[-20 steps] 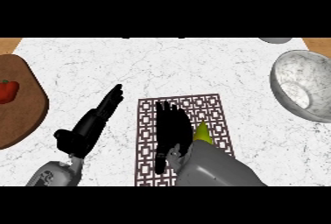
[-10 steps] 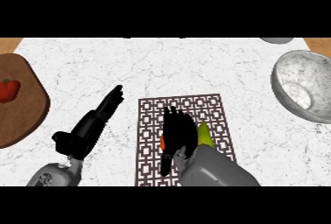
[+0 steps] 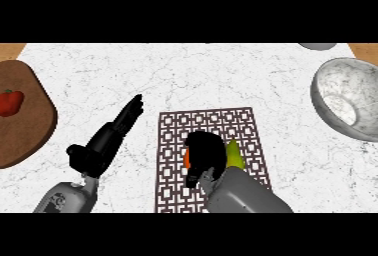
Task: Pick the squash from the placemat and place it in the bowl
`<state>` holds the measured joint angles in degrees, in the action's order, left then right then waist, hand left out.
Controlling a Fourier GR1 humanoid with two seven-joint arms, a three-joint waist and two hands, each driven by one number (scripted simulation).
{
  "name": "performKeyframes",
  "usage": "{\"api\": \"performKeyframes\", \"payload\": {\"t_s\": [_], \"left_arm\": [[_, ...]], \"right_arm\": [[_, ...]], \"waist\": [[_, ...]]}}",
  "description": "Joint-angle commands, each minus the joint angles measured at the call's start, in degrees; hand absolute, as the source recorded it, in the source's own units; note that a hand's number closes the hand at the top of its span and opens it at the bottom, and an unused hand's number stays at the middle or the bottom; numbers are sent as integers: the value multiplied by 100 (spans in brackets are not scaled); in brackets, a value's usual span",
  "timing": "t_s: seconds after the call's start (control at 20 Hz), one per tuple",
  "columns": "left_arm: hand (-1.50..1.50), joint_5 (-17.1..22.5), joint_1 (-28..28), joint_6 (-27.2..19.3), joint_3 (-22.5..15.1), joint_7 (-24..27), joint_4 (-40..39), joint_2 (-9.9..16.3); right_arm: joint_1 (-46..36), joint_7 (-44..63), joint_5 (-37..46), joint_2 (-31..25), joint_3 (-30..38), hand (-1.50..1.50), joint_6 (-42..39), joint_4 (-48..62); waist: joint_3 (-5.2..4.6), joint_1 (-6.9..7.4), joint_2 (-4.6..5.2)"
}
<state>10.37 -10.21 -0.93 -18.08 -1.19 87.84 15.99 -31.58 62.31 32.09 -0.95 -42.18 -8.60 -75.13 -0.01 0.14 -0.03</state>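
Down in the lower middle of the head view, the right hand (image 3: 203, 155) sat on the patterned placemat (image 3: 210, 125), fingers curled over the squash (image 3: 233, 153). A separate yellow-green pear lay on the hand's right side, and only an orange sliver of the squash poked out on its left, so most of the squash was hidden. It looked like it was on the mat, but I couldn't tell if it was lifted at all. Left hand (image 3: 111, 137) was lower left of frame on the marble counter (image 3: 221, 75), fingers straight, holding nothing. The marbled bowl (image 3: 347, 102) was at the right edge, well apart from the mat. Far left, a wooden cutting board (image 3: 29, 135) had a red pepper (image 3: 9, 101) on it.
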Motion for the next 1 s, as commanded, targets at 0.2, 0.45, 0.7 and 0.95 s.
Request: {"api": "performKeyframes", "payload": {"t_s": [0.2, 0.45, 0.7, 0.95], "left_arm": [[0, -281, 415, 166, -23, 100, 247, -203], [0, -42, 37, 325, 349, -272, 225, -33], [0, -208, 142, 418, 391, -59, 163, -128], [0, -444, 480, 260, 177, 79, 256, -246]], "right_arm": [[-327, -139, 370, 91, -44, 150, 575, 806], [-728, -906, 270, -744, 1330, 150, 63, 1039], [-792, -1628, 359, -1279, 1862, 150, 12, 1526], [-1149, -1139, 1187, -1675, 1720, 150, 374, 1706]], "waist": [[1, 51, 6], [2, 26, 22], [1, 10, 9], [-3, -12, -5]]}}
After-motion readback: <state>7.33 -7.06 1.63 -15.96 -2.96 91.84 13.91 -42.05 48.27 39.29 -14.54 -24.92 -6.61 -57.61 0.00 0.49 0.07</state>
